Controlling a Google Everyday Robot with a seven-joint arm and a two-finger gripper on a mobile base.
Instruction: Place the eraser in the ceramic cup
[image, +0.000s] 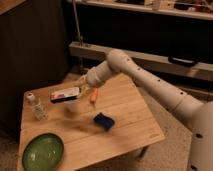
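- gripper (80, 93) over the table (127, 112), left of middle; clamped on the eraser (65, 94)
- eraser juts toward 9 o'clock from gripper; nearly level, clear of the wood
- bottle (35, 105) at 8 o'clock of eraser; block (104, 120) at 5 o'clock of gripper

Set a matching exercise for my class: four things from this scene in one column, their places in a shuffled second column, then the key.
Things
1. eraser
2. green plate
3. dark blue block
4. clear bottle

Places (sides as the camera sees them)
A. lying near the middle of the table
B. held in the shut gripper, above the table's far left part
C. near left corner of the table
D. standing by the table's left edge

Pairs: 1-B, 2-C, 3-A, 4-D
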